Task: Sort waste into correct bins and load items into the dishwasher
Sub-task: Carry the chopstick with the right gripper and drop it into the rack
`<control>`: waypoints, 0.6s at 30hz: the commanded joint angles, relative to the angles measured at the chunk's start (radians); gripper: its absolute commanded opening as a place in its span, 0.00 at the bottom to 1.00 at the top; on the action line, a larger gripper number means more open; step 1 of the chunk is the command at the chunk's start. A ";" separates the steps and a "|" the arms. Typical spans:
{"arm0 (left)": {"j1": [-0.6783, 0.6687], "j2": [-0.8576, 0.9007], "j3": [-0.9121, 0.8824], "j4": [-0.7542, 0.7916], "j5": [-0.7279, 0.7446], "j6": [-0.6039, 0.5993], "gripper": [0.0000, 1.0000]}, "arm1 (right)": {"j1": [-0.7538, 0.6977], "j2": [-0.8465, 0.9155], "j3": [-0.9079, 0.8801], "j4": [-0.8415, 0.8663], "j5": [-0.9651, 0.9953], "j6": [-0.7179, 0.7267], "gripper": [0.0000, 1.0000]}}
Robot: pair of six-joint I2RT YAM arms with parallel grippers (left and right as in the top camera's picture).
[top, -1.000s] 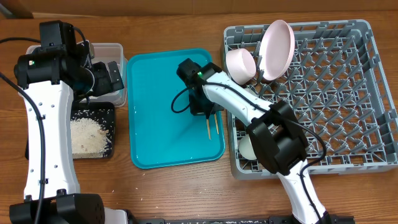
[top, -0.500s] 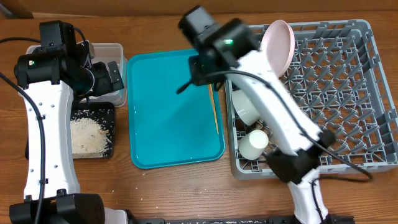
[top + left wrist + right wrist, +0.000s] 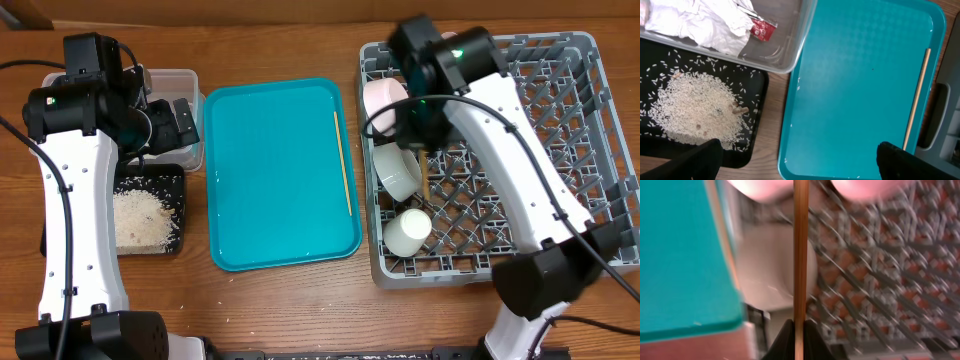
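My right gripper is shut on one wooden chopstick and holds it over the left part of the grey dish rack. In the right wrist view the stick runs up from between my fingertips. The second chopstick lies on the teal tray near its right edge. The pink bowl, the grey-white bowl and the white cup sit in the rack. The plate is hidden behind my right arm. My left gripper is open and empty.
The clear tub holds white napkins and the red wrapper. The black tray holds a heap of rice. A few grains lie on the teal tray's left edge. The left arm hangs above the two bins.
My right gripper has lifted one chopstick off the teal tray and carried it right, over the rack. The other chopstick stays on the tray. The left arm has not moved.
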 commanded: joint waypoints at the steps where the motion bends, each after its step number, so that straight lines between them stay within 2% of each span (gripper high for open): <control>1: -0.001 -0.010 0.019 0.004 -0.007 0.001 1.00 | -0.046 -0.076 -0.110 0.002 0.025 -0.089 0.04; 8: -0.001 -0.010 0.019 0.003 -0.007 0.001 1.00 | -0.114 -0.076 -0.299 0.109 -0.036 -0.232 0.04; 14: -0.001 -0.010 0.019 0.003 -0.007 0.000 1.00 | -0.151 -0.076 -0.382 0.175 -0.037 -0.234 0.06; 16: -0.001 -0.010 0.019 0.003 -0.007 0.001 1.00 | -0.156 -0.076 -0.385 0.175 -0.037 -0.230 0.14; 18: -0.001 -0.010 0.019 0.003 -0.007 0.001 1.00 | -0.157 -0.076 -0.385 0.174 -0.045 -0.230 0.29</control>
